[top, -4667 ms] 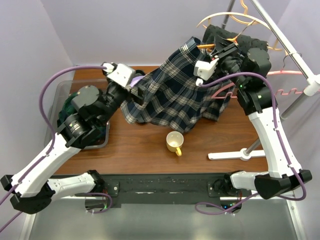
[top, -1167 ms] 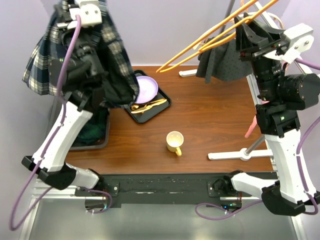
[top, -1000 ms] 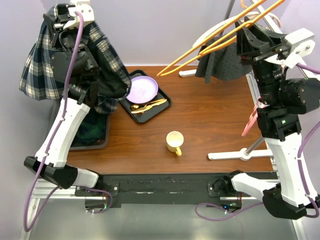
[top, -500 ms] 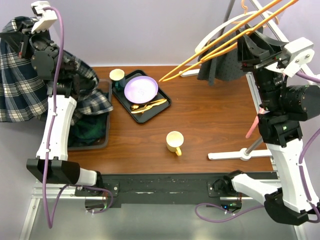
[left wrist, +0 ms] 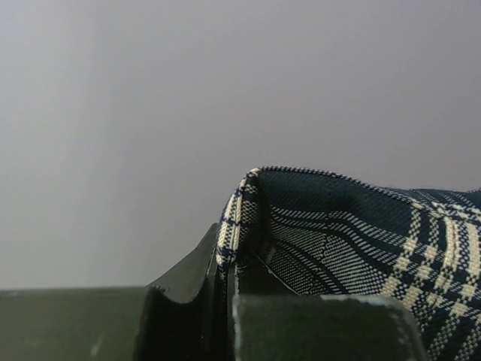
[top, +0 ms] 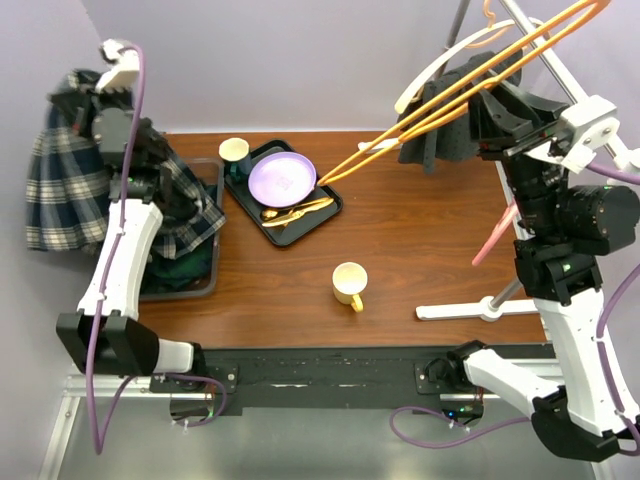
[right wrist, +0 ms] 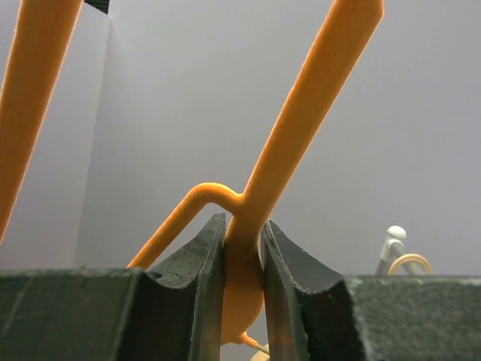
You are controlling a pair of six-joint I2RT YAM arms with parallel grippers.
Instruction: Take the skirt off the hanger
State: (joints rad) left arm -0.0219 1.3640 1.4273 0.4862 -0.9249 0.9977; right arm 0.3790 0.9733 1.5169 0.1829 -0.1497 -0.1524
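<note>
My left gripper (left wrist: pixel 229 301) is pinched tight on a fold of the plaid skirt (top: pixel 62 185), the cloth's edge caught between the closed jaws. Half a second ago I held it higher and further out to the left; now the arm has come in and down a little, and the skirt hangs off the table's left side, its inner hem draped over the dark bin (top: pixel 190 285). It is well apart from the orange hanger (top: pixel 450 95), which my right gripper (right wrist: pixel 242 256) has narrowly clamped by its bar. The hanger's long end has dipped since then and now points at the purple plate (top: pixel 283 180) on the black tray (top: pixel 328 208).

From above, my left fingers are lost in the skirt's folds, and the bin is mostly covered by cloth and arm. The hanger's top runs out of view, so I cannot tell whether it is still hooked on the rail. A dark garment (top: pixel 440 135) hangs behind my right wrist, partly hidden.
</note>
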